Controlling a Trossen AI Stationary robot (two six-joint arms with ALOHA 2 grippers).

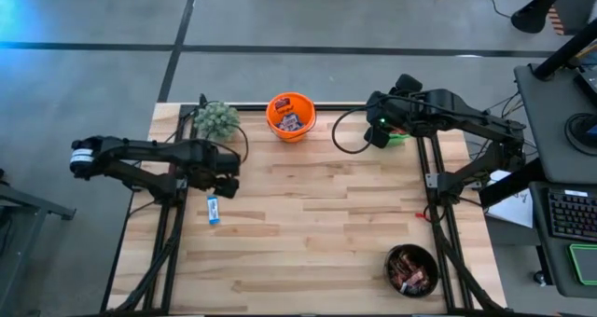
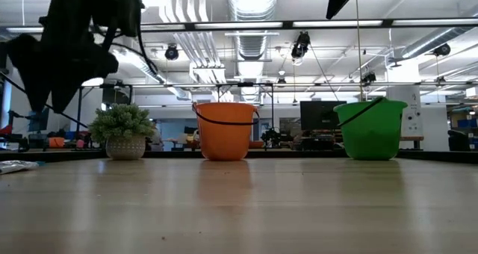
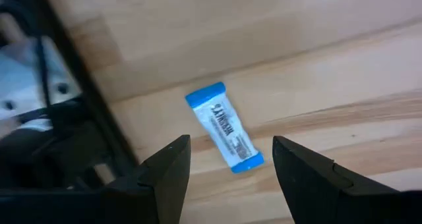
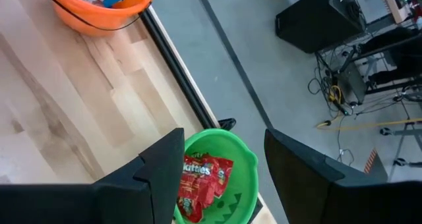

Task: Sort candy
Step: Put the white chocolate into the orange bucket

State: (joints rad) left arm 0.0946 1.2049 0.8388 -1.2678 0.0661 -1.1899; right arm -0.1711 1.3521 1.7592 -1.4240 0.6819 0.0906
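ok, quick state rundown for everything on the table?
left gripper: open, above the blue-and-white bar, holding nothing
right gripper: open, empty, over the green bucket
blue-and-white bar: flat on the table, loose
green bucket: upright, red packets inside
orange bucket: upright, candy inside
dark bowl: candy inside
plant: upright

A blue-and-white candy bar [image 3: 224, 126] lies flat on the wooden desk [image 3: 316, 66], beyond the left gripper [image 3: 231, 178] and in line with the gap between its two dark fingers [image 3: 168, 174], which stand spread apart, clear of the wrapper.
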